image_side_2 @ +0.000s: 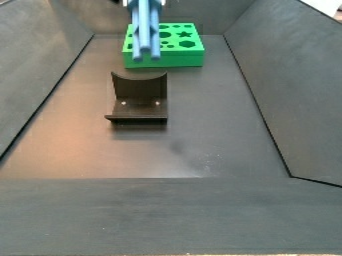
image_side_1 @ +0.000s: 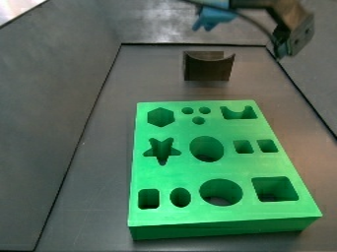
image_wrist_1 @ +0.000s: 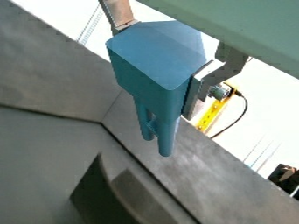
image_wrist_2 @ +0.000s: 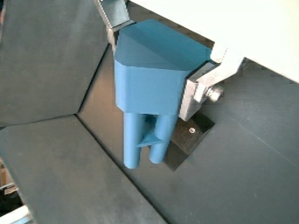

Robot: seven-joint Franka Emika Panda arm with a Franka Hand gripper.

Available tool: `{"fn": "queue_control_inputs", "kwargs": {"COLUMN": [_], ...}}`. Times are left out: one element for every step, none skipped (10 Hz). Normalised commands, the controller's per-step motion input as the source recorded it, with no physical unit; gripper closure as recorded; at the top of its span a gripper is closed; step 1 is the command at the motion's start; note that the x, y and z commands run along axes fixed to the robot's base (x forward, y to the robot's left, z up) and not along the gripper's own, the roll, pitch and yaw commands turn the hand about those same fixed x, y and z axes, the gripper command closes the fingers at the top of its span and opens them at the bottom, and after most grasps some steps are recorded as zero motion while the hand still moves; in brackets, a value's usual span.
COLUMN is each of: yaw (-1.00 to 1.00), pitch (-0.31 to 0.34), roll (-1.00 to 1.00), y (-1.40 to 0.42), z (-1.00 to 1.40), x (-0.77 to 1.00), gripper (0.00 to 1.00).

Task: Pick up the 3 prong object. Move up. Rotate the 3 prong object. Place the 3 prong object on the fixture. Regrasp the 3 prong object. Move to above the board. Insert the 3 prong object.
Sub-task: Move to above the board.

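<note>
I had the claw (image_wrist_2: 158,83) up in the air, its silver fingers (image_wrist_2: 198,87) closed on the wide head of the 3 prong object (image_wrist_2: 149,96), prongs hanging down. In a side view the piece (image_side_2: 144,30) hung above the fixture (image_side_2: 139,98), apart from it. The fixture (image_side_1: 207,65) stood clear of the board (image_side_1: 218,167), with bare dark floor between them and open floor toward the sloped side walls (image_side_2: 261,60). The board (image_side_2: 166,43) lay flat near the far wall, its cut-outs unfilled.
</note>
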Motion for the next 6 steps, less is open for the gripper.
{"fn": "queue_control_inputs", "kwargs": {"yaw": [0.06,0.07,0.06,0.06,0.05,0.05], "pitch": [0.066,0.057,0.047,0.047,0.045,0.060], "roll": [-0.04,-0.04,-0.04,-0.04,-0.04,-0.04], "y": [-0.09,-0.08,-0.06,-0.04,-0.03,-0.02], "z": [1.00,1.00,0.91,0.79,0.58,0.36], "x": [-0.09,-0.08,-0.06,-0.05,-0.02,-0.01], "gripper": [1.00,1.00,1.00,1.00,1.00,1.00]}}
